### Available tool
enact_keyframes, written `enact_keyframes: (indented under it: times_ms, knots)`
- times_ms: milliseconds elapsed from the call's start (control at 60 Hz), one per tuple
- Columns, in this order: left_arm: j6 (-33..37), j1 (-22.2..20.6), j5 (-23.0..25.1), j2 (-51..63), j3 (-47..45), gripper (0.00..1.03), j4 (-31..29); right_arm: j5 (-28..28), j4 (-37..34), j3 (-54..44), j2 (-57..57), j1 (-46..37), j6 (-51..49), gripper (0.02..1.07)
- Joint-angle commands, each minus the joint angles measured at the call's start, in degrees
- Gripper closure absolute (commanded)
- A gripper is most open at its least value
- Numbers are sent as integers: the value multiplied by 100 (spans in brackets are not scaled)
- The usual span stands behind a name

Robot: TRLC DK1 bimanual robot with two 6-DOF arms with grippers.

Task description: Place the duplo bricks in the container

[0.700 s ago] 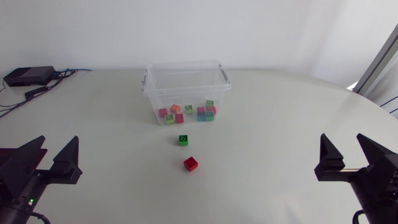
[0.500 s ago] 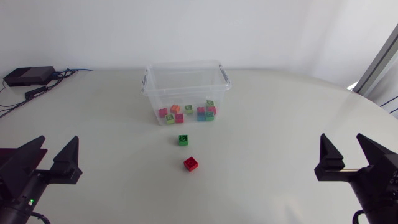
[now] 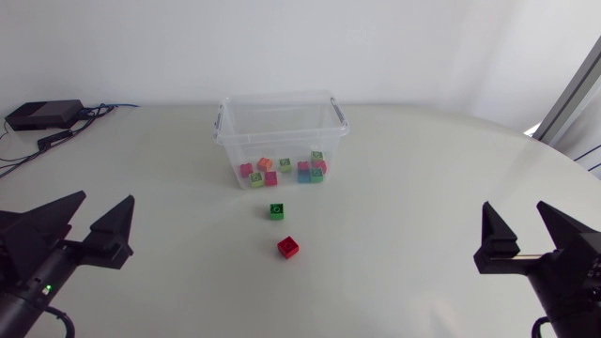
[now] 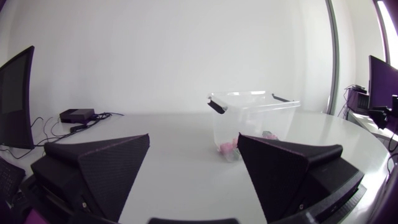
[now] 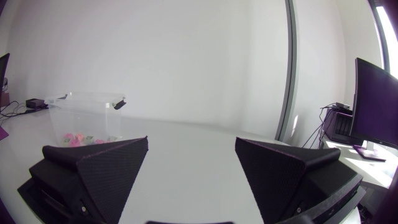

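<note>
My left gripper (image 3: 103, 203), wide open and empty like the right gripper (image 3: 516, 212), has just moved forward, I think toward the red brick (image 3: 288, 247) outside the container (image 3: 282, 141).

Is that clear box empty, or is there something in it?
Not empty: the container holds several coloured bricks on its floor.

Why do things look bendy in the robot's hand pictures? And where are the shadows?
Both wrist views: a fisheye lens bends straight lines, so the table edge curves. Head view: no such bending; the light is soft and even, so the red brick, green brick and box cast only faint shadows.
</note>
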Motion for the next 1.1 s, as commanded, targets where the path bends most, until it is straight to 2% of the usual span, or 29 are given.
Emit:
enact_keyframes:
  times_ms: [0, 67, 133, 250, 300, 417, 600, 783, 1083]
  knots:
    - [-253, -277, 23, 1193, 786, 6, 134, 4, -9, -128, -21, 35, -14, 6]
    - [-244, -233, 23, 2195, 1480, 6, -103, -5, -9, -119, -21, 35, -14, 6]
    - [-280, -286, 31, 3179, 2236, 7, -613, -5, -9, -119, -21, 35, -14, 6]
    - [-244, -646, 23, 5175, 3695, 8, -1931, -5, -9, -128, -21, 53, -6, 6]
    - [-77, -681, 31, 5746, 4099, 8, -2274, -5, -9, -119, -21, 53, -6, 6]
    - [520, -1094, 146, 7038, 5110, 8, -3373, -5, -18, -128, -21, 53, -6, 6]
    - [845, -2008, 154, 8022, 5523, 8, -3636, -5, -18, -119, -12, 70, 38, 6]
    - [1188, -2685, 163, 8778, 5795, 8, -3742, -5, -27, -119, -12, 70, 91, 6]
    - [1241, -3151, 647, 9551, 6340, 9, -3751, -13, -27, -119, 6, 70, 91, 6]
